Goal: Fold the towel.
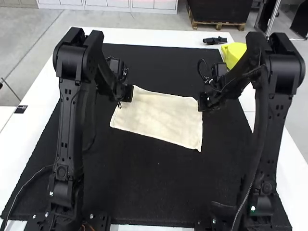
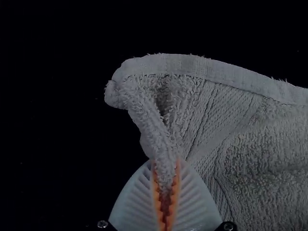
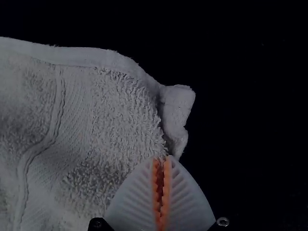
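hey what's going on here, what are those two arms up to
Two robot arms are working on folding a cream towel that lies on a black mat. The left gripper pinches a ridge of it near one far corner, and the right gripper appears to nip its edge near the other far corner. The towel lies fairly flat between them; whether it is already folded once, I can't tell.

Two matte-black jointed arms, left (image 1: 70, 125) and right (image 1: 272, 125), have blocky rounded housings and bolt-dotted links. A thin black cable (image 1: 199, 67) loops upper right of the frame. The left gripper (image 1: 127, 93) and right gripper (image 1: 204, 102) have white, ribbed, tapered fingers (image 2: 195, 202), toothed orange pads (image 3: 166, 192) and silver screws (image 2: 102, 224).
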Motion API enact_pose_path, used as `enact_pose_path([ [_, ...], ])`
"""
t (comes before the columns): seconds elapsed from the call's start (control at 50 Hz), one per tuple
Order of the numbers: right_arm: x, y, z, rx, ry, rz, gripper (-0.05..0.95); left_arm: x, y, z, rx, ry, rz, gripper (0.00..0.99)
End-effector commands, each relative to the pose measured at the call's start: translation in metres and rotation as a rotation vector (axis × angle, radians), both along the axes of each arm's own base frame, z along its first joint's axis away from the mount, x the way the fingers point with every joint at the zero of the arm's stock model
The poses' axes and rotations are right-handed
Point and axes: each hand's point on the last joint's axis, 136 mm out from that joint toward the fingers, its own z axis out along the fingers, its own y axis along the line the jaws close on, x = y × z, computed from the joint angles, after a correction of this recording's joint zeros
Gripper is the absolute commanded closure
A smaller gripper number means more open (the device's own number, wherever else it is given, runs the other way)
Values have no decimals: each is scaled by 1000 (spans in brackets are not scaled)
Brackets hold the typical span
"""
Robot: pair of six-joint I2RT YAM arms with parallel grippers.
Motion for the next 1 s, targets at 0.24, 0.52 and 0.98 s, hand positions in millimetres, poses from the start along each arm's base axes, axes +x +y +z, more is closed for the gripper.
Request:
enact_pose_path([
  [0.24, -8, -11, 77, -33, -166, -21, 913, 5, 29, 52, 34, -115, 78, 972],
  [0.52, -23, -12, 94, -42, -191, -11, 913, -5, 47, 76, 63, -204, 93, 972],
  [0.98, -49, -9, 103, -47, -179, 6, 913, -41, 80, 95, 140, -270, 108, 972],
])
